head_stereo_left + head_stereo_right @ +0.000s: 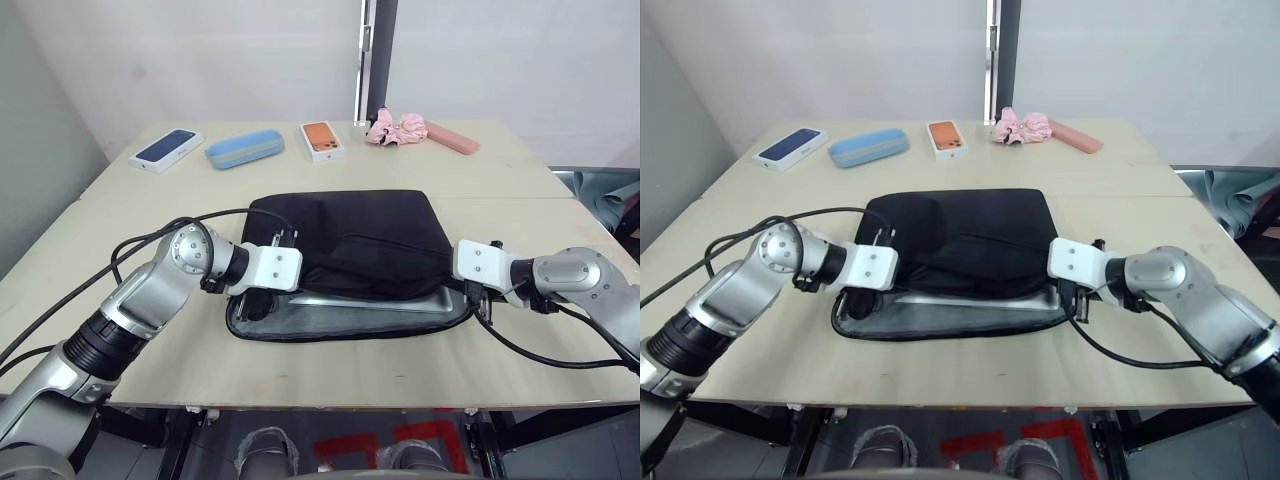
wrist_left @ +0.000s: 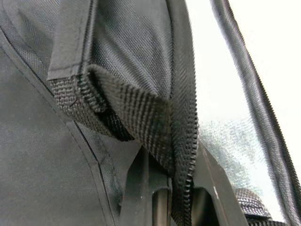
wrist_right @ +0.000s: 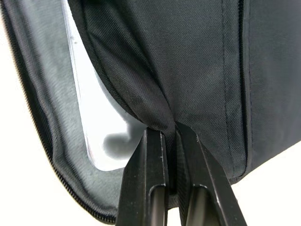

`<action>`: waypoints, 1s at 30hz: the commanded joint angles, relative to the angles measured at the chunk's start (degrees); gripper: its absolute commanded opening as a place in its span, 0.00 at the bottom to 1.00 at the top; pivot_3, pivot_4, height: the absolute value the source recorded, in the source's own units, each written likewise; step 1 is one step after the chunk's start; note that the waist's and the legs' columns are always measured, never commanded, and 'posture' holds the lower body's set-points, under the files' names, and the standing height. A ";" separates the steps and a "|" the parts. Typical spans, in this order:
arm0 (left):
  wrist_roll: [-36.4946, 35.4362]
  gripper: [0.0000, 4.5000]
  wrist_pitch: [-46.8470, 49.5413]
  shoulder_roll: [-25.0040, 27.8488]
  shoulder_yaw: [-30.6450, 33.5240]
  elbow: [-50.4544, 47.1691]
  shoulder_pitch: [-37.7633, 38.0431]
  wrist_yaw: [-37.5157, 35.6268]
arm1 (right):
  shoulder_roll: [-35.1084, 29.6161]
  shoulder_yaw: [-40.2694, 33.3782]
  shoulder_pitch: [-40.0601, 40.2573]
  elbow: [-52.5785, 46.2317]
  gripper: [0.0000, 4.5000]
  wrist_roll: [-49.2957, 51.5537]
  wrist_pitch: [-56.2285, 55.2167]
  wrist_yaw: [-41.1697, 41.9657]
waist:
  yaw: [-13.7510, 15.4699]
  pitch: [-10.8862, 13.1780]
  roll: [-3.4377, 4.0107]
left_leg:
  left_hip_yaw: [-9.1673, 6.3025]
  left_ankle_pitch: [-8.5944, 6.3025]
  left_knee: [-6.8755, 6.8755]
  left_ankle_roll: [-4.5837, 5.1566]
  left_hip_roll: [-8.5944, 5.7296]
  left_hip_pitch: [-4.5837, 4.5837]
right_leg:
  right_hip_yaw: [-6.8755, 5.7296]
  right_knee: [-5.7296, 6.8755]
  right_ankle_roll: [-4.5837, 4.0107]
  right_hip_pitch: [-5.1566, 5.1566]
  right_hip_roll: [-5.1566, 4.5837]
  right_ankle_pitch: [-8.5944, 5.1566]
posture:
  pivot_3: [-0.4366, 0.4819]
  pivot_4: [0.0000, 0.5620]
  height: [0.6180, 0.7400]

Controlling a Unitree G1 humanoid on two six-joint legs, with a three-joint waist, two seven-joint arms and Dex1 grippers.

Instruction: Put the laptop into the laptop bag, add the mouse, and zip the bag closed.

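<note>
Mid-table, the flat black fabric laptop bag (image 1: 350, 245) lies long axis across the robot, the thin silver metal laptop (image 1: 375, 303) inside its open near edge, with the left tool (image 1: 252, 300) and right tool (image 1: 476, 298) each pinched on the upper flap's ends.

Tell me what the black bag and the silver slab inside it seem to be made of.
The flat black laptop bag looks like woven synthetic fabric: the left wrist view shows coarse weave, ribbed webbing and zipper teeth. The thin silver laptop seems to be matte brushed metal, probably aluminium, with a soft pale sheen.
</note>
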 commanded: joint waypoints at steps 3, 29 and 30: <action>7.72 0.00 -4.10 4.22 1.01 5.38 2.95 4.34 | -4.18 -13.18 5.54 2.95 0.00 2.96 3.60 3.57 | 0.43 -0.02 0.02 | 0.02 -0.04 0.15 -0.03 -0.01 0.06 | 0.08 0.11 -0.02 0.06 -0.02 0.02 | 0.48 0.27 1.00; -11.26 0.58 7.01 4.32 4.26 0.56 1.71 -10.08 | -1.09 -17.16 5.42 0.18 0.50 7.50 10.31 4.51 | 0.37 -0.02 0.01 | 0.64 -0.04 0.19 0.02 -0.04 0.30 | 0.76 0.39 -0.07 -0.21 0.01 0.06 | 0.48 0.27 1.00; -14.68 0.64 9.74 4.61 5.49 -1.54 1.68 -11.78 | -1.00 -17.51 5.02 0.61 0.55 7.34 10.58 4.70 | 0.34 -0.01 0.00 | 0.67 -0.04 0.19 0.02 -0.04 0.30 | 0.79 0.42 -0.07 -0.25 0.01 0.06 | 0.48 0.27 1.00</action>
